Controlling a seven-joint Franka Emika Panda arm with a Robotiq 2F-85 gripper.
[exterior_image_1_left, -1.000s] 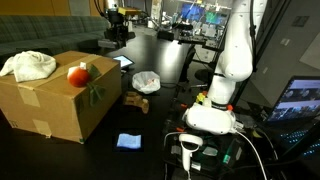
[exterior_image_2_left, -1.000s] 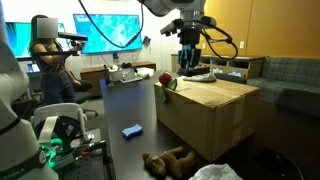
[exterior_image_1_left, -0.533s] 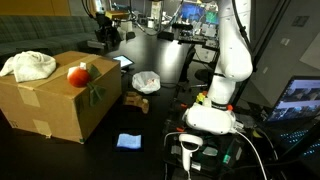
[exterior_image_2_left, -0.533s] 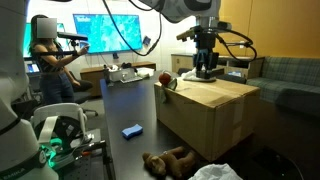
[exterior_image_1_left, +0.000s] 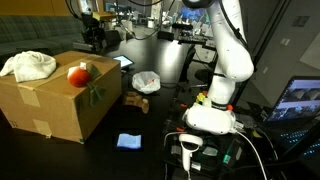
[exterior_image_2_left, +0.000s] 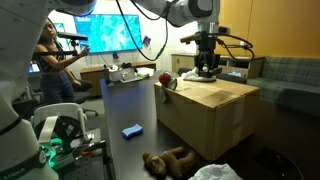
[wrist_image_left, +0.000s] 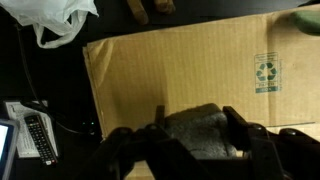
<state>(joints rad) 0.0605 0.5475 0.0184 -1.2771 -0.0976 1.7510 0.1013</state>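
The pincer (wrist_image_left: 197, 126) grips a dark grey lump (wrist_image_left: 200, 142) above the box (wrist_image_left: 180, 70). The lump is blurred and its lower edge is cut off.

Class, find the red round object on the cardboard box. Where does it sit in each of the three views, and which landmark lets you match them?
In an exterior view: the red round object is left of centre, on the box top near the front edge.
In an exterior view: it is at centre, on the box's near left corner.
Wrist view: not clearly in it.
Shared landmark: the cardboard box.
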